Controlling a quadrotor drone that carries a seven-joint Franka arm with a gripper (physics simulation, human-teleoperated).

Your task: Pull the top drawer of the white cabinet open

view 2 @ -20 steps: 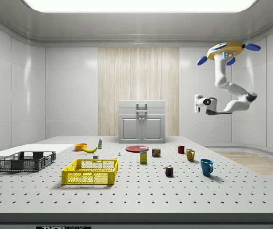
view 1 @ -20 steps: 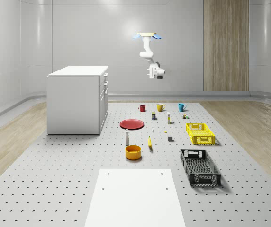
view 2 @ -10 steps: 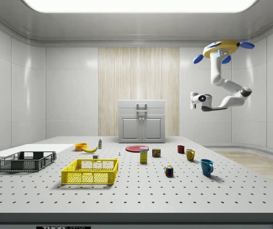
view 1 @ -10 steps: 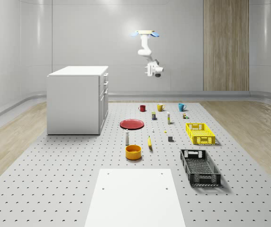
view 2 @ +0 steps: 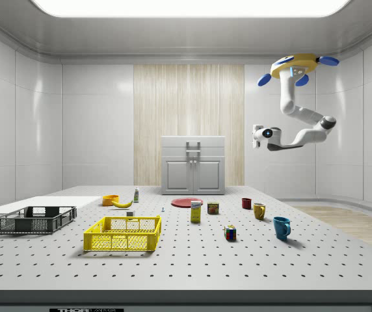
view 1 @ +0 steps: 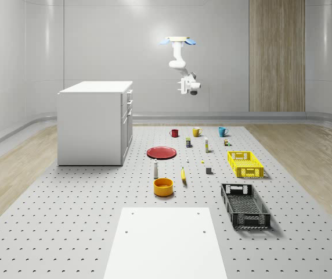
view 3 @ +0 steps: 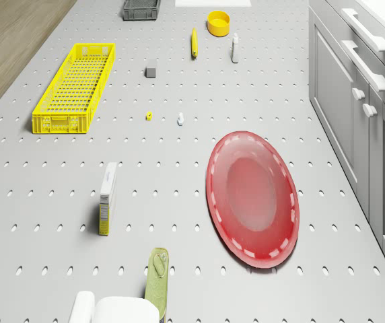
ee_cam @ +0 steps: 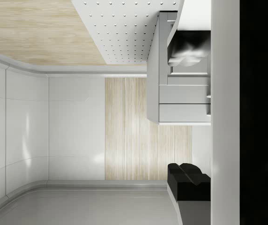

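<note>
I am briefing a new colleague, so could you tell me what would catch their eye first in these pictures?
Most striking is the drone, hovering high over the far end of the perforated table, its arm bent and the gripper in the air, away from the white cabinet. Next comes the red plate on the table near the cabinet's front, then the yellow crate.

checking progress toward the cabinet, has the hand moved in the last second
Yes. In the side view the hand has shifted left and slightly up, closer to the white cabinet, with the drone hovering high above the mugs' end of the table.
</note>
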